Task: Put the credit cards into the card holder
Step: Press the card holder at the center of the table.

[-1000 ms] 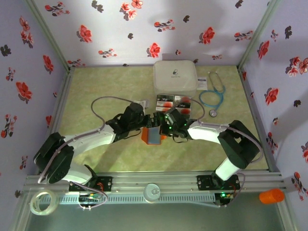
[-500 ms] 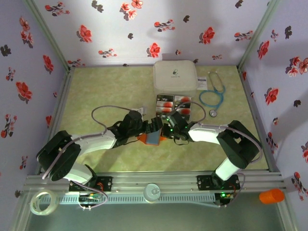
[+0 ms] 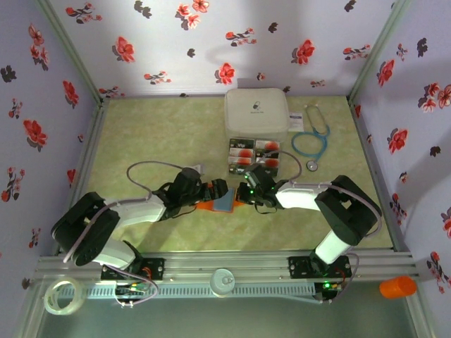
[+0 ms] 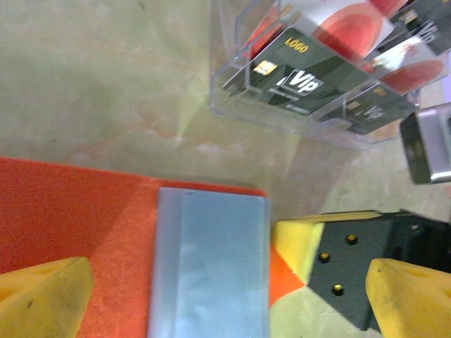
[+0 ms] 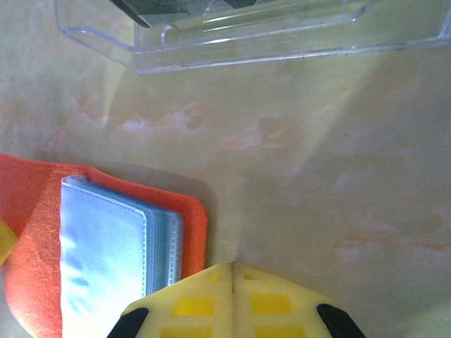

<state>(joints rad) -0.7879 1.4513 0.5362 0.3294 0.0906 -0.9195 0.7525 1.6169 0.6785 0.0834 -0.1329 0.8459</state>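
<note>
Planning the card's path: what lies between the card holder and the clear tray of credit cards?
Nothing: bare green table separates the card holder from the clear tray of credit cards, as both wrist views show.

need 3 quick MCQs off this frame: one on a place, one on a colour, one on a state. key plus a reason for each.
1. Where are the flat black-banded credit cards?
A) in the clear plastic tray on the near side of the white rounded case
B) on top of that case
C) at the table's near edge, by the arm bases

2. What colour is the inside of the open orange folding card holder?
A) green
B) grey-blue
C) black

3. How do the right jaws stand?
A) wide open
B) shut on a card
C) shut, nothing between them

Key:
1 A: the top view shows the cards lying in the tray beside the case.
2 B: the left wrist view shows grey-blue sleeves on the orange cover.
3 C: the right wrist view shows the yellow fingertips meeting at a seam.
</note>
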